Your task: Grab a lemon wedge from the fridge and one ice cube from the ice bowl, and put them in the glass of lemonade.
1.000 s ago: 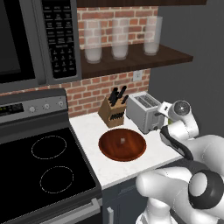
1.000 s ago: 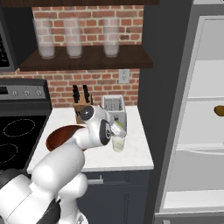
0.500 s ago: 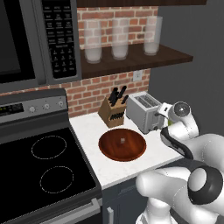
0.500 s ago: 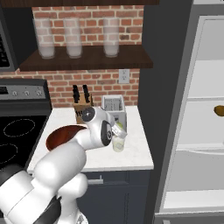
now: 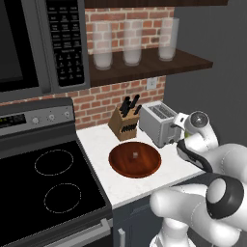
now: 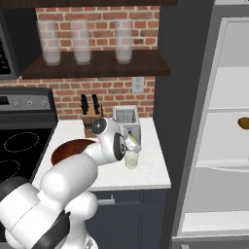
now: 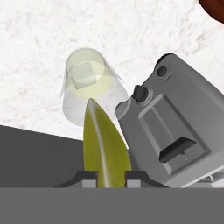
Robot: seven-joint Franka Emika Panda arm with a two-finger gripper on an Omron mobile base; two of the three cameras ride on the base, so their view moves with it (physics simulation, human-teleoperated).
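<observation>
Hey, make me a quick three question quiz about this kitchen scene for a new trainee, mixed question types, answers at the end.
1. True or false: the hand is shut on the lemon wedge.
2. What already floats in the glass of lemonade? A) an ice cube B) a straw C) nothing
3. Which appliance stands right beside the glass?

Key: 1 true. 2 A. 3 the toaster.

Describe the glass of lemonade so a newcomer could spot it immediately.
Start at the white counter between the stove and the fridge. Just in front of the silver toaster stands the glass of lemonade: short, clear, pale yellow inside, unlike the three tall frosted glasses on the shelf above.
</observation>
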